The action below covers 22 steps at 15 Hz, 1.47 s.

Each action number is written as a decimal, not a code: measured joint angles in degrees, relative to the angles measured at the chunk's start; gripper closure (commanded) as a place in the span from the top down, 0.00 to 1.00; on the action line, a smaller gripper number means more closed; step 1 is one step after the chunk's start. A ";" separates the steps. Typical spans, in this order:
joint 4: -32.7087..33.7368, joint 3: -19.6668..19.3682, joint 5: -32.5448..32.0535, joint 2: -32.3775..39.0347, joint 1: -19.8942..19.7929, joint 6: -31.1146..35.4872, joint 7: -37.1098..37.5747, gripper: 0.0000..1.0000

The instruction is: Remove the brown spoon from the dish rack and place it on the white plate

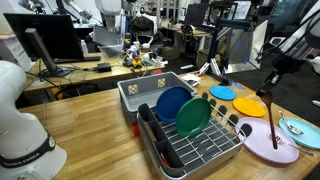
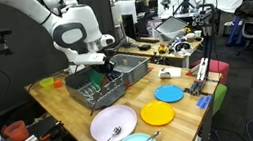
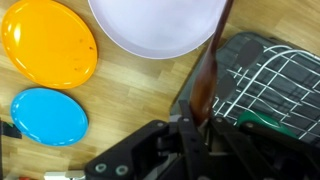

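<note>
My gripper point(image 3: 197, 128) is shut on the brown spoon point(image 3: 210, 65), a long dark wooden spoon. In the wrist view the spoon runs from the jaws across the gap between the dish rack point(image 3: 275, 75) and the white plate point(image 3: 150, 25). In an exterior view the gripper point(image 1: 268, 88) holds the spoon point(image 1: 271, 120) hanging upright, its lower end over the white plate point(image 1: 262, 143), just right of the wire dish rack point(image 1: 205, 150). In an exterior view the gripper point(image 2: 103, 64) is above the rack point(image 2: 104, 89), behind the white plate point(image 2: 112, 123).
The rack holds a blue plate point(image 1: 172, 102) and a green plate point(image 1: 192, 118). A grey bin point(image 1: 150, 90) stands behind it. A yellow plate point(image 1: 248, 104), a small blue plate point(image 1: 222, 92) and a teal-rimmed plate point(image 1: 300, 128) lie near the white plate.
</note>
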 measured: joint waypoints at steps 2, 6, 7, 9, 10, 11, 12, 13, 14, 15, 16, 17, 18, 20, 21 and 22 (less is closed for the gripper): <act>1.40 -0.50 4.00 1.14 -0.17 -2.44 -5.44 0.03; 3.74 -0.79 10.08 3.70 -1.33 -5.76 -15.50 0.03; 4.37 -0.81 10.80 4.39 -1.85 -6.44 -17.13 0.03; 5.71 -0.82 13.17 5.64 -2.87 -8.25 -20.89 0.12; 6.34 -0.82 13.91 6.16 -3.23 -8.89 -22.12 0.12; 6.72 -0.82 14.21 6.48 -3.38 -9.36 -22.61 0.12; 6.93 -0.80 14.25 6.60 -3.40 -9.63 -22.68 0.12; 7.00 -0.74 14.25 6.59 -3.40 -9.74 -22.68 0.12; 7.01 -0.71 14.25 6.60 -3.40 -9.77 -22.68 0.12; 7.02 -0.70 14.25 6.60 -3.40 -9.80 -22.68 0.12; 7.02 -0.70 14.25 6.60 -3.40 -9.81 -22.68 0.03; 7.02 -0.70 14.25 6.60 -3.40 -9.82 -22.68 0.03; 7.01 -0.66 14.21 6.59 -3.40 -9.80 -22.63 0.03; 7.02 -0.68 14.21 6.72 -3.50 -9.81 -22.34 0.03; 7.05 -0.72 14.21 7.01 -3.75 -9.81 -22.33 0.03; 7.20 -0.76 14.09 7.52 -4.12 -9.81 -22.38 0.03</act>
